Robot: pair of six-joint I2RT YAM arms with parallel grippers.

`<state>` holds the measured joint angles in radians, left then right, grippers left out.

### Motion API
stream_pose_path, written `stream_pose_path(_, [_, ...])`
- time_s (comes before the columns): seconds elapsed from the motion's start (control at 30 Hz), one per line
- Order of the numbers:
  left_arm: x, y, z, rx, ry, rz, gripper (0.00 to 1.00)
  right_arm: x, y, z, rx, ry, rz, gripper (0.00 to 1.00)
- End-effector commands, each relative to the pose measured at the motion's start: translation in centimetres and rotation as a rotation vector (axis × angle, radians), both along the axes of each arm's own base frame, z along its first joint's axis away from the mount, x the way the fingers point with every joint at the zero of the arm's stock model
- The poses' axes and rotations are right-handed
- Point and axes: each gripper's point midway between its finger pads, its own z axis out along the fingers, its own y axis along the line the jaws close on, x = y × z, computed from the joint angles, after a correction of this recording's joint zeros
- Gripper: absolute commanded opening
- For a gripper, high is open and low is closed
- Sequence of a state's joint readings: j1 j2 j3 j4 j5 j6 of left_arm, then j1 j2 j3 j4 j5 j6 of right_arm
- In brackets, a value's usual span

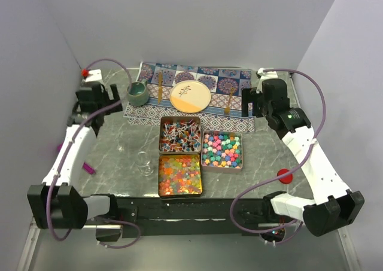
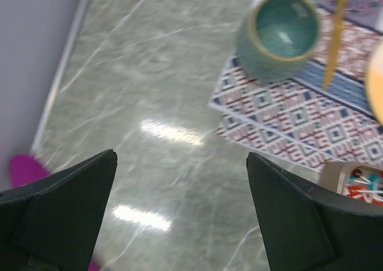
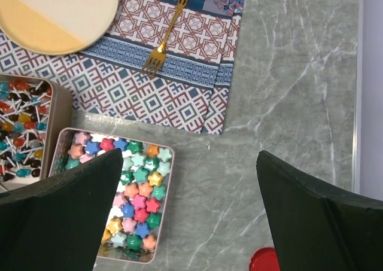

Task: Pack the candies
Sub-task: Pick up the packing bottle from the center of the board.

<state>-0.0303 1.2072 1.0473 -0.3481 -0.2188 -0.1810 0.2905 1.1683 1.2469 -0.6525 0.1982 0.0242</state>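
candies (image 1: 222,150) sitting in three open tins (image 3: 170,211) mid-table: wrapped pieces (image 1: 179,135) at back, star pieces (image 3: 139,190) to the right, gummies (image 1: 179,175) in front. right gripper (image 3: 190,157) hanging above w/ jaws spread wide, nothing btwn them; star pieces lying just beside the gap, partly hidden behind one finger. left gripper (image 2: 181,157) also gaping wide & empty, hovering over bare table (image 2: 155,73) near teal cup (image 2: 281,34), well apart from candies; only a tin corner peeking in at its view's right edge.
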Motion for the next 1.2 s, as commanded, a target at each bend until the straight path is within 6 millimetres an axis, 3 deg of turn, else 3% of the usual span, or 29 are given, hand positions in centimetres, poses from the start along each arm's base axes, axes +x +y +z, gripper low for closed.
stream_pose_path(0.0, [-3.8, 2.8, -1.2, -0.027, 0.244, 0.088, 0.97, -0.1, 0.1, 1.8, 0.027, -0.074, -0.004, 1.0])
stream_pose_path(0.13, [-5.3, 4.0, -0.7, -0.025, 0.259, 0.08, 0.97, 0.6, 1.1, 1.9, -0.016, -0.079, 0.105, 1.0])
stream_pose_path(0.2, [-5.3, 1.7, -0.7, -0.063, 0.264, -0.074, 0.97, 1.1, 2.2, 1.4, -0.029, -0.06, 0.182, 1.0])
stream_pose_path(0.23, [-5.4, 0.0, -0.6, -0.062, 0.267, -0.218, 0.97, 1.3, 2.6, 1.4, -0.024, -0.057, 0.203, 1.0])
stream_pose_path(0.27, [-5.8, -3.0, 0.0, -0.119, 0.246, -0.404, 0.97, 1.8, 3.0, 0.9, -0.016, -0.039, 0.214, 1.0])
stream_pose_path(0.3, [-6.1, -4.3, 0.5, -0.144, 0.23, -0.487, 0.97, 1.7, 3.7, 0.7, 0.006, -0.02, 0.237, 1.0])
stream_pose_path(0.33, [-6.3, -5.0, 0.9, -0.145, 0.213, -0.547, 0.97, 1.9, 4.3, 1.3, 0.027, -0.024, 0.26, 1.0])
stream_pose_path(0.47, [-7.6, -9.3, 4.5, -0.157, 0.036, -0.756, 0.96, 1.5, 5.3, 0.0, 0.044, 0.004, 0.325, 1.0])
stream_pose_path(0.53, [-8.4, -11.5, 4.6, -0.098, 0.03, -0.841, 0.9, 1.6, 4.7, -0.8, 0.022, 0.005, 0.297, 1.0])
stream_pose_path(0.57, [-9.7, -13.8, 4.0, -0.095, 0.073, -0.921, 0.88, 1.5, 4.6, -0.7, 0.024, -0.004, 0.289, 1.0])
stream_pose_path(0.63, [-10.6, -14.9, 4.4, -0.13, 0.091, -0.983, 0.81, 1.3, 4.6, -0.7, 0.032, -0.006, 0.288, 1.0])
stream_pose_path(0.7, [-11.4, -15.0, 3.4, -0.11, 0.152, -0.997, 0.78, 0.9, 5.1, -0.5, 0.05, -0.012, 0.317, 1.0])
stream_pose_path(0.73, [-11.8, -14.9, 2.7, -0.042, 0.179, -1.04, 0.7, 0.8, 5.2, -0.5, 0.053, -0.01, 0.324, 1.0])
stream_pose_path(0.77, [-13.6, -15.2, 0.9, -0.028, 0.287, -1.09, 0.68, 0.8, 5.3, -0.4, 0.054, -0.012, 0.333, 1.0])
stream_pose_path(0.8, [-14.2, -15.1, 0.1, -0.003, 0.325, -1.112, 0.66, 0.8, 5.3, -0.5, 0.052, -0.013, 0.333, 1.0])
stream_pose_path(0.93, [-14.9, -13.5, -2.6, 0.121, 0.385, -1.136, 0.7, 0.4, 4.8, -0.7, 0.034, -0.023, 0.329, 1.0])
stream_pose_path(1.17, [-16.8, -12.3, -6.5, 0.191, 0.48, -1.156, 0.68, -0.3, 4.8, -1.5, 0.031, 0.0, 0.341, 1.0])
